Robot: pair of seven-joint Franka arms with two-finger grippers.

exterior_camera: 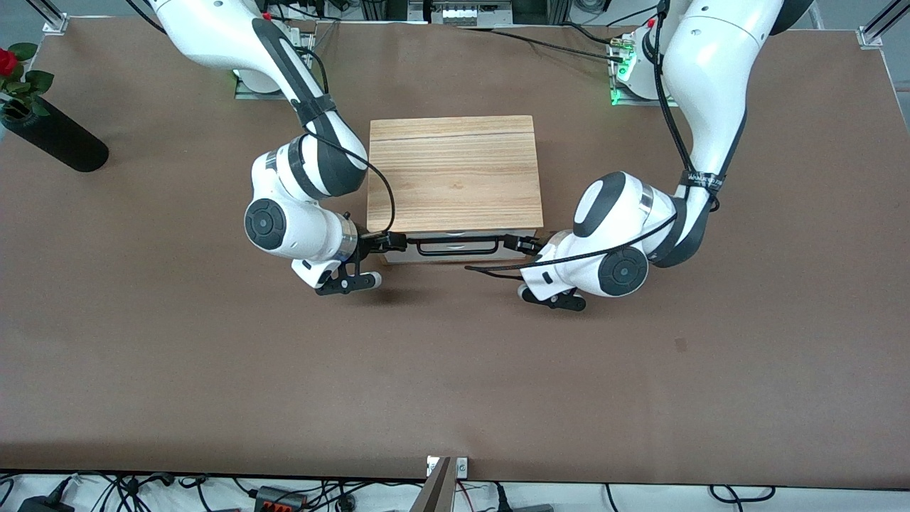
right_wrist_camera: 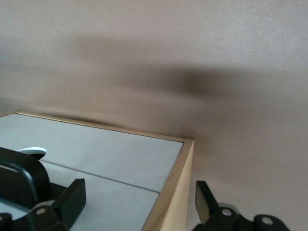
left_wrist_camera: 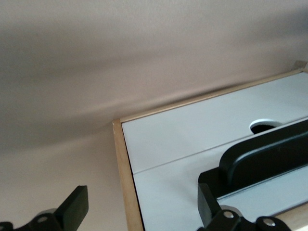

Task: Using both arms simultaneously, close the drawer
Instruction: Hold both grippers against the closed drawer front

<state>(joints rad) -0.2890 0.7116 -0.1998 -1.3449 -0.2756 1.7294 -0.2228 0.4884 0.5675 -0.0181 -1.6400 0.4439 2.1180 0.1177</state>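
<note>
The light oak box stands mid-table between both arms. Its drawer has a white front and a black wire handle, and the front looks about level with the box's frame. My right gripper is open at the front corner toward the right arm's end. In the right wrist view one finger lies over the white front beside the handle. My left gripper is open at the other front corner. The left wrist view shows one finger by the handle.
A black vase with a red rose stands at the right arm's end of the brown table. Cables run along the table edge nearest the front camera.
</note>
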